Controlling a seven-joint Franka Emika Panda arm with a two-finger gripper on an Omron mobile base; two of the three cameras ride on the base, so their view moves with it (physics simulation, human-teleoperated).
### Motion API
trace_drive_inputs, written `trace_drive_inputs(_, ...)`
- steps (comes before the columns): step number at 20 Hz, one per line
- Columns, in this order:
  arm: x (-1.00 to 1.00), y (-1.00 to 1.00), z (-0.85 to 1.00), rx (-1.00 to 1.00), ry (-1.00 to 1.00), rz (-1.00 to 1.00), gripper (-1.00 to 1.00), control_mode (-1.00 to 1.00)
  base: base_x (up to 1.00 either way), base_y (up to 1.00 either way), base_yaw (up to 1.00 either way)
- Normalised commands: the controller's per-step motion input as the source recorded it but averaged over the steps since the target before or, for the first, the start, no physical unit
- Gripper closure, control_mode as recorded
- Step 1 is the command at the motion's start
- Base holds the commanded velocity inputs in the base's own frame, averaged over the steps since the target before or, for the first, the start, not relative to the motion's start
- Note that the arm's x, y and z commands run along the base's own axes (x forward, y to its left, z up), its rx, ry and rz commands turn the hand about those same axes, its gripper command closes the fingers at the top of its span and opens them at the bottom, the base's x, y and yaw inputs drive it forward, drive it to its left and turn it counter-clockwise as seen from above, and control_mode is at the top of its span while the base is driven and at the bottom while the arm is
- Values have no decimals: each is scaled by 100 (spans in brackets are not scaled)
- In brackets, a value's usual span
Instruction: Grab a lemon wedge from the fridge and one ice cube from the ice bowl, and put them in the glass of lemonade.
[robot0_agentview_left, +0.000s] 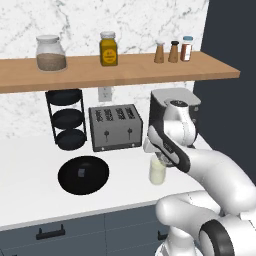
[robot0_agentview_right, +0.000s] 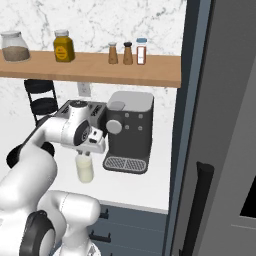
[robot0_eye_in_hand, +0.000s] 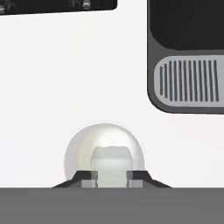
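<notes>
Nearest the hand camera, the gripper (robot0_eye_in_hand: 111, 180) points straight down, its two dark fingertips (robot0_eye_in_hand: 89, 178) nearly together and pinching a small pale ice cube (robot0_eye_in_hand: 111, 165) between them. Directly under the cube sits the glass (robot0_eye_in_hand: 78, 151), seen from above as a round rim with whitish lemonade inside; the cube hangs over the glass's centre, though whether it touches the liquid I cannot tell.

From the base views, the arm rises from the base, bends at a sharp elbow and folds forward so that the wrist hangs over the glass (robot0_agentview_left: 157, 172), with the hand vertical above the rim. The hand blocks the glass's top edge in the right base view, where the glass (robot0_agentview_right: 84, 169) stands just below the gripper (robot0_agentview_right: 86, 152).

Beyond the gripper and to its right is the coffee machine (robot0_agentview_right: 129, 130), its grated drip tray (robot0_eye_in_hand: 188, 81) near the glass. Left of the gripper, well apart on the white counter (robot0_agentview_left: 30, 165), lies the black ice bowl (robot0_agentview_left: 83, 175). Behind it stands the toaster (robot0_agentview_left: 115, 127). Far right of the gripper is the fridge (robot0_agentview_right: 220, 125).
</notes>
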Motion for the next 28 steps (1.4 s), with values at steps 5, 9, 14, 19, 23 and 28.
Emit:
trace_drive_inputs(5, 2, 0, 1, -1, -2, 0, 100, -100, 0, 0, 0)
trace_drive_inputs(9, 0, 0, 0, 0, -1, 0, 100, -100, 0, 0, 0)
trace_drive_inputs(14, 8, 6, 0, 0, 0, 0, 100, -100, 0, 0, 0)
trace_drive_inputs(19, 3, 11, 0, 0, 0, 0, 100, -100, 0, 0, 0)
trace_drive_inputs(23, 0, 0, 0, 0, 0, 0, 100, -100, 0, 0, 0)
trace_drive_inputs(28, 0, -1, 0, 0, 0, 0, -100, -100, 0, 0, 0)
